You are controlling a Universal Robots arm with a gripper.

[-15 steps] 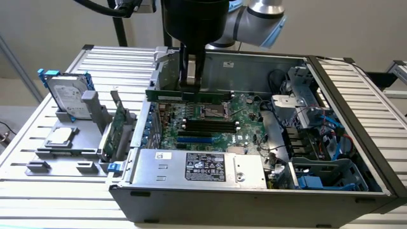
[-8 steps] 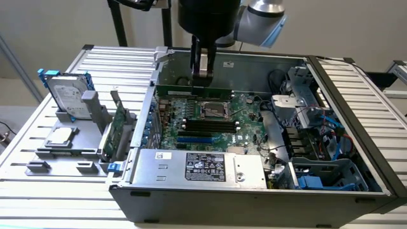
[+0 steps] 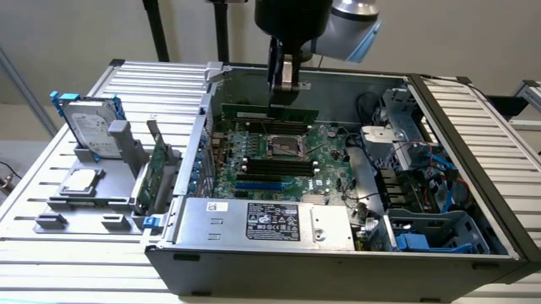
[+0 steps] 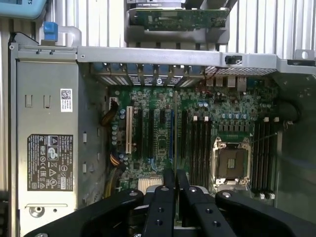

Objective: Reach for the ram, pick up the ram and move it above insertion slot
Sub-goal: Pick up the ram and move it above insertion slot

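The gripper (image 3: 286,95) hangs over the open computer case (image 3: 473,158), its dark fingers (image 4: 170,185) drawn together on the top edge of the ram (image 3: 292,114), a thin green stick held upright by its long edge above the motherboard (image 3: 279,158). In the wrist view the two fingers stand pressed close with only a thin sliver of the board between them. The ram hangs clear of the motherboard, on the far side of the processor socket (image 3: 283,147) as the exterior view sees it, near the case's rear wall.

Inside the case, black memory slots lie in parallel rows on both sides of the processor socket; the insertion slot (image 3: 279,166) belongs to the group on the near side of the socket, just before a shorter blue slot (image 3: 263,186). The power supply (image 3: 266,221) with its labels fills the case's near corner, and a drive cage (image 3: 422,183) with blue clips and cabling sits on the exterior view's right of the motherboard.

Outside the case, on the exterior view's left, a grey holder (image 3: 93,190) on the slatted table (image 3: 34,183) carries a hard drive (image 3: 91,130) standing on edge, a green expansion card (image 3: 159,168) upright next to the case wall, and a small square chip (image 3: 80,182) lying flat
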